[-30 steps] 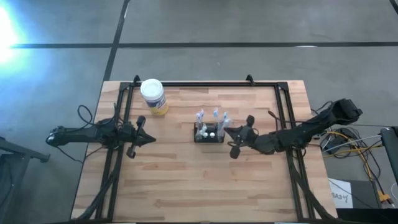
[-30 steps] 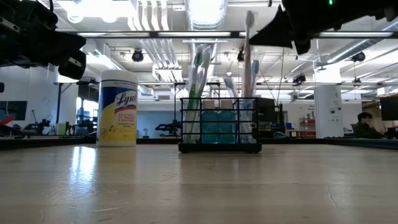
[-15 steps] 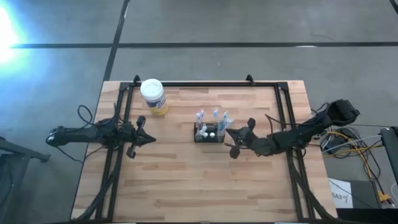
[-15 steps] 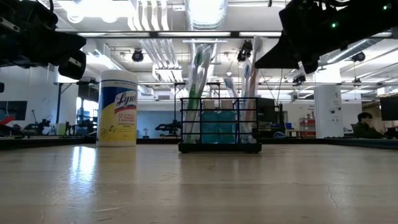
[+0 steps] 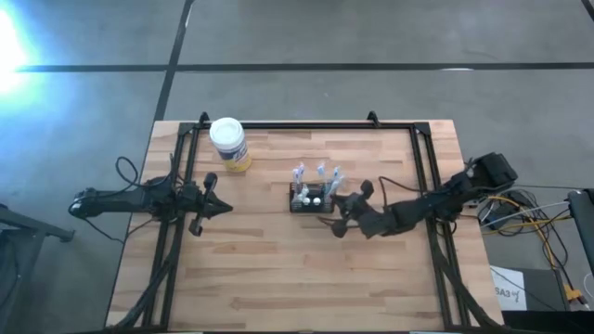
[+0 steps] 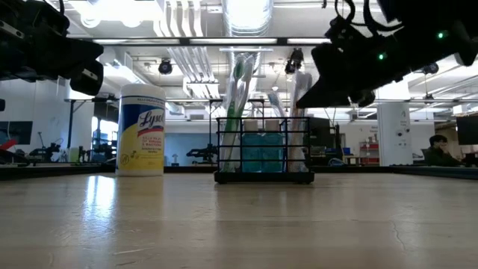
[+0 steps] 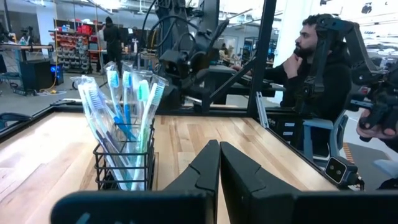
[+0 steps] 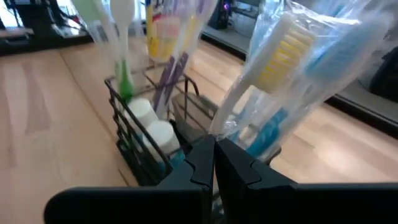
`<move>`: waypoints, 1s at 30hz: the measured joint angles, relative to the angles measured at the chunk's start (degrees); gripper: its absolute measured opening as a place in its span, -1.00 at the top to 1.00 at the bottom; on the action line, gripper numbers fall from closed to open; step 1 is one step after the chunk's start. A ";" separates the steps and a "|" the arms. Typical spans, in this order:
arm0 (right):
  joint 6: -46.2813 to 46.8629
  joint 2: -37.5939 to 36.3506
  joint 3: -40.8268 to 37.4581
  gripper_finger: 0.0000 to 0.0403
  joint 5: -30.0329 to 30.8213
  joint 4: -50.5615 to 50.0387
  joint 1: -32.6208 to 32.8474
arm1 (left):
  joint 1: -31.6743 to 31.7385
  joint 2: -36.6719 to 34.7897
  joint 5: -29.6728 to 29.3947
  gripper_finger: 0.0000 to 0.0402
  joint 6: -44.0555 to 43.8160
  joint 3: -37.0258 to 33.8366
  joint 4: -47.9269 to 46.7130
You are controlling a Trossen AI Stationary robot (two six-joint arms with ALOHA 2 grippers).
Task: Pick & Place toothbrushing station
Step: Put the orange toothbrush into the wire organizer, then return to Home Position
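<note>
The toothbrushing station [image 5: 312,199] is a small black wire box with wrapped toothbrushes standing in it. It rests upright on its base at mid-table, and also shows in the low view [image 6: 264,149] and both wrist views [image 7: 124,168] [image 8: 143,146]. My right gripper [image 5: 332,211] is shut and tipped slightly nose-down. Its tips [image 8: 214,144] are at the station's right end, by the top rim and a wrapped brush [image 8: 292,56]. My left gripper [image 5: 228,207] hovers shut and level at the table's left, pointing at the station [image 7: 219,146]. My right gripper has its shut fingertips [image 6: 300,104] right at the top rim of the station's right end [image 8: 186,134], coming in slanting down from the table's right. I cannot tell whether they touch the wire or the wrapped brushes.
A yellow wipes jar with a white lid [image 5: 228,141] stands at the far left [image 6: 141,131]. Black frame rails [image 5: 427,186] run along the table's sides and far edge. A person [image 7: 317,74] sits beyond the table's right side.
My right gripper has come down and moved a little toward the table's left, closing on the station's right end. It has tipped further nose-down and stayed shut. The station has kept its place.
</note>
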 joint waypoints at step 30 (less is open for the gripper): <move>-4.12 -10.92 -0.11 0.37 -6.87 -7.06 0.10 | -0.01 0.04 0.00 0.92 0.02 0.00 0.02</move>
